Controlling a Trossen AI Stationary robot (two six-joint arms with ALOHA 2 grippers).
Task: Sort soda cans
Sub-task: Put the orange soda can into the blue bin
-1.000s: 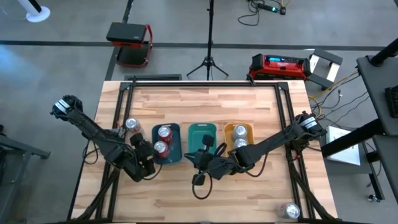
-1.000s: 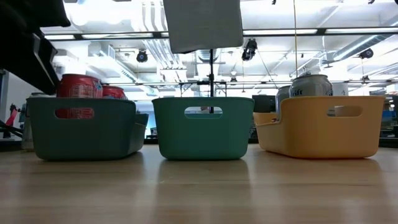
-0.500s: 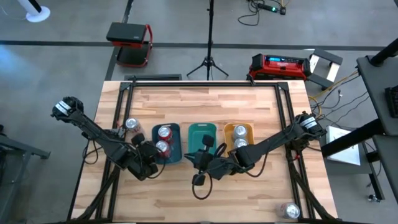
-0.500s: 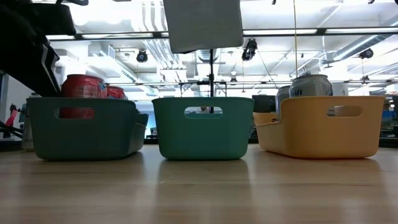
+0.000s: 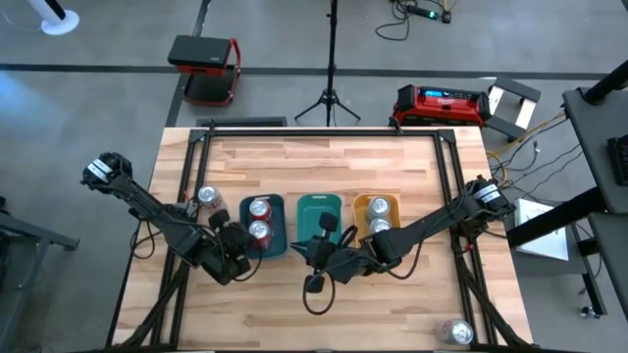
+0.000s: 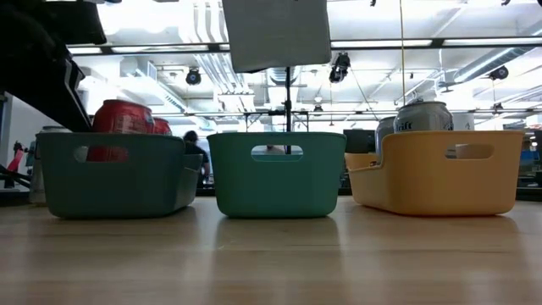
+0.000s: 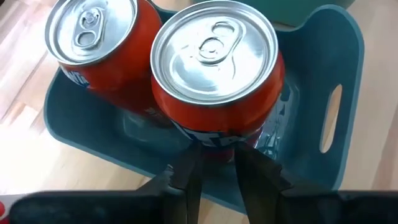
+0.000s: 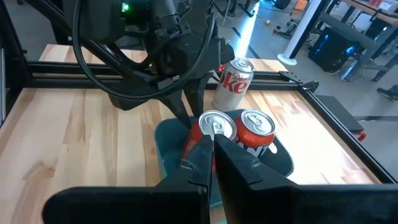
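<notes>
left tool (image 7: pixel 214 163) empty, against red can (image 7: pixel 216 74) in blue tray (image 7: pixel 323 56) | right tool (image 8: pixel 211 155) clenched, empty | risk: pushing too hard tips can onto neighbour can (image 7: pixel 93 43)

Two red soda cans (image 7: pixel 217 81) with shiny silver tops, just ahead of black left claw (image 7: pixel 214 163), inside dark teal tray (image 7: pixel 311 81). Silver-grey can with red lettering (image 8: pixel 232 82) beyond that tray, past black right claw (image 8: pixel 212 155). Green-teal tray (image 5: pixel 319 218) beside dark teal one; orange-yellow tray (image 6: pixel 440 169) holds silver cans (image 6: pixel 422 114). Counter (image 5: pixel 324 162) pale wood with grain stripes, black frame rails.
</notes>
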